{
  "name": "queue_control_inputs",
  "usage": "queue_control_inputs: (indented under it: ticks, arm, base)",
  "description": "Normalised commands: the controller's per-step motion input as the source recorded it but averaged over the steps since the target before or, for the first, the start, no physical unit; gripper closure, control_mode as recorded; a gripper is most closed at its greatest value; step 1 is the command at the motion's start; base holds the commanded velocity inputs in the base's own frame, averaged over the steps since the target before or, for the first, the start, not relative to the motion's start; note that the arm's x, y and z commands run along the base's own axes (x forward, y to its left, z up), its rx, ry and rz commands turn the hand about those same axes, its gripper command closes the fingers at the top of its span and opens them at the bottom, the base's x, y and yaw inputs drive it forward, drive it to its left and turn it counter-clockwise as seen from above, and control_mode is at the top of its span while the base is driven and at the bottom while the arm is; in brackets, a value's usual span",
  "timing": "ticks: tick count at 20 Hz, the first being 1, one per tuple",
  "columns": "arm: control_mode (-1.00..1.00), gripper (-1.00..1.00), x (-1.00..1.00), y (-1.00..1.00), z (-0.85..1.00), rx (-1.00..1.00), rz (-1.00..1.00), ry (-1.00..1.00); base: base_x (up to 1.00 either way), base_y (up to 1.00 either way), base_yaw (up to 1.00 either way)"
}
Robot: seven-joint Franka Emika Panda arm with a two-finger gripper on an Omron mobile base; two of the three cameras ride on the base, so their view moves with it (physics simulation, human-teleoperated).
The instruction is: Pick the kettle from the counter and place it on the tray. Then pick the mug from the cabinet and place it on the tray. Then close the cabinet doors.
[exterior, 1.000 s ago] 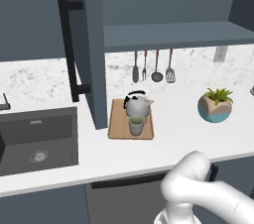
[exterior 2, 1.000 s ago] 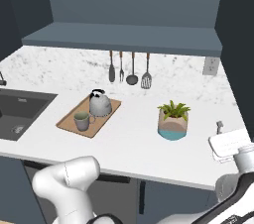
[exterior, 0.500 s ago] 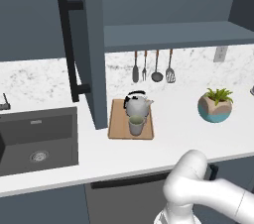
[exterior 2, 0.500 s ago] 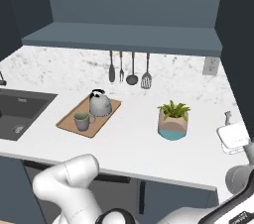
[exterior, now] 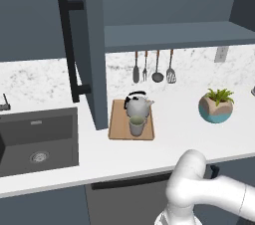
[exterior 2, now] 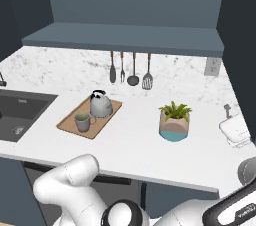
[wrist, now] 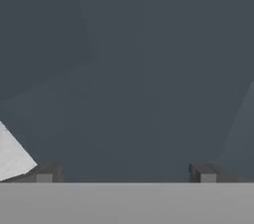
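Marble-look counter [exterior: 164, 142] holds tray [exterior: 117, 130] with unlabelled kettle [exterior: 137, 105], mug [exterior: 136, 126]

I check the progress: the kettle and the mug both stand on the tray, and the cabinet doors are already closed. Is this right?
Not quite. The kettle and the mug do stand on the tray, but the cabinet doors are not closed: the left base view shows one door swung open over the counter.

An open cabinet door [exterior: 83, 45] juts over the counter [exterior: 174, 137], just left of the tray [exterior: 119, 128].
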Motion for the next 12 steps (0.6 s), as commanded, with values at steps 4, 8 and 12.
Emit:
queue_control_inputs:
  ticks: [4, 8, 12]
  arm:
    - [-1.00, -1.00, -0.01, 0.57, 0.25, -0.35, 0.00, -0.02]
    - [-1.00, -1.00, 0.04, 0.83, 0.16, -0.35, -0.03, 0.00]
    - [-1.00, -1.00, 0.14, 0.96, 0.07, -0.27, -0.09, 0.00]
  base:
    - [0.00, 0.00, 0.00]
    - [0.00, 0.00, 0.00]
    - [0.00, 0.00, 0.00]
